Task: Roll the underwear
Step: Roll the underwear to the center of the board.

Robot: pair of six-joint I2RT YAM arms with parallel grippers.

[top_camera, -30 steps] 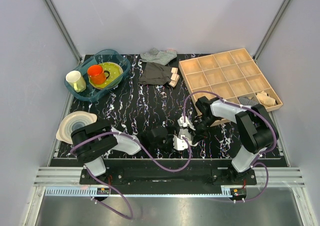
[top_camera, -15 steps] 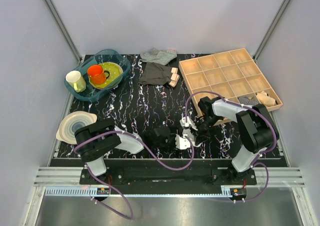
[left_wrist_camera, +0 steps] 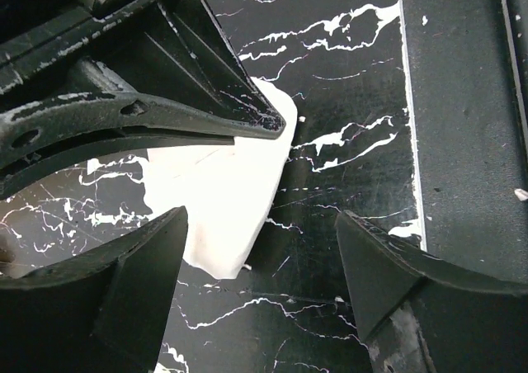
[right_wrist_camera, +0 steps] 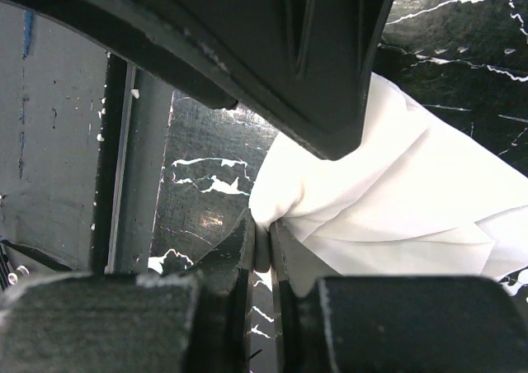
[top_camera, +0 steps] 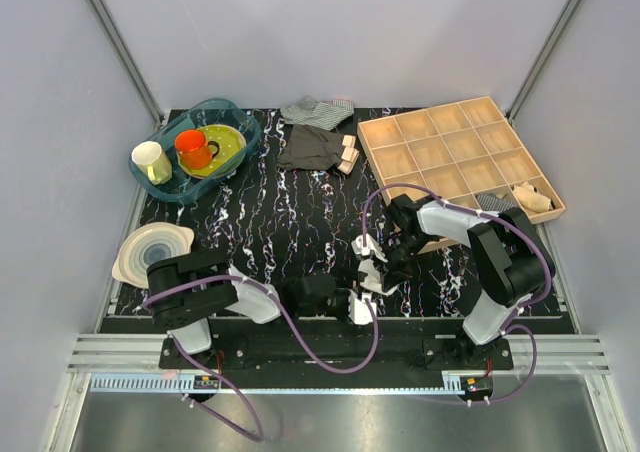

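The white underwear (left_wrist_camera: pixel 221 195) lies bunched on the black desk (top_camera: pixel 280 212), close to the front edge, between the two arms. The right pincer (right_wrist_camera: pixel 262 243) is squeezed tight on a folded edge of the cloth. The left pincer (left_wrist_camera: pixel 260 233) is spread wide just above the cloth and holds nothing. Far back on the desk are a dark grey garment (top_camera: pixel 310 149), a striped cloth (top_camera: pixel 318 110) and a wooden tray (top_camera: pixel 425 110).

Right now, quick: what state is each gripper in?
Left gripper: open, gripping nothing.
Right gripper: closed, pinching an edge of the underwear.
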